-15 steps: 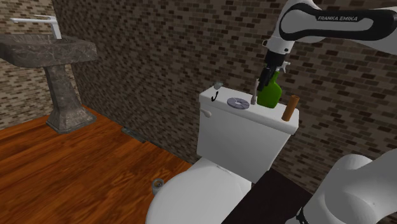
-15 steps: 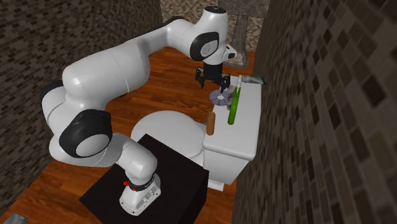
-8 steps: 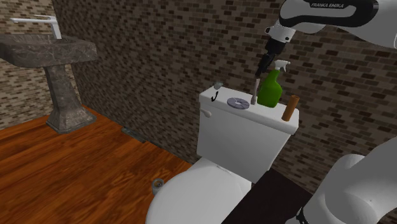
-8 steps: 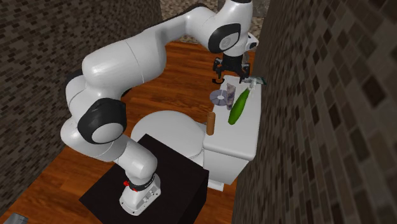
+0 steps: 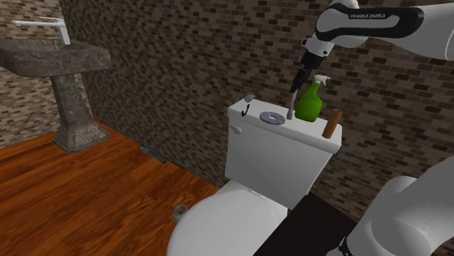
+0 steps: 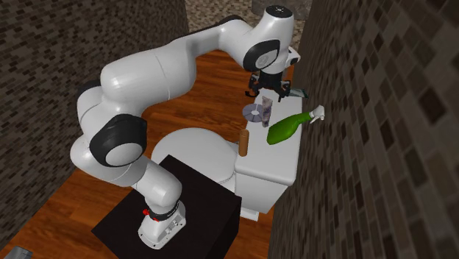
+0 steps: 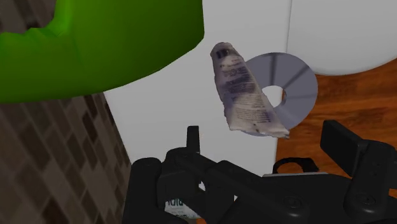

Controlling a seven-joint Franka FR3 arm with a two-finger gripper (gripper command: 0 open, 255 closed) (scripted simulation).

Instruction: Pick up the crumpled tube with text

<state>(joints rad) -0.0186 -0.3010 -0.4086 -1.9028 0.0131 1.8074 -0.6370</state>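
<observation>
The crumpled tube point(image 7: 245, 95), pale grey with dark print, stands upright on the white toilet tank lid point(image 6: 283, 158), beside a silver disc point(image 7: 292, 86). I see the tube point(image 6: 266, 112) in the second exterior view and as a thin upright shape point(image 5: 292, 108) in the shoulder view. My black gripper point(image 6: 266, 88) hangs just above the tube, open, its fingers point(image 7: 347, 149) apart and not touching it. From the shoulder view the gripper point(image 5: 298, 78) points down at the tube's top.
A green spray bottle point(image 6: 287, 129) lies tilted against the brick wall right beside the tube. A brown cylinder point(image 6: 243, 143) stands at the lid's near end, a small grey object point(image 6: 294, 92) at the far end. A stone sink point(image 5: 58, 54) stands at the shoulder view's left.
My gripper has shifted across the tank, toward the brick wall, to above the tube, staying open. The green bottle has tipped from upright to lying tilted against the wall.
</observation>
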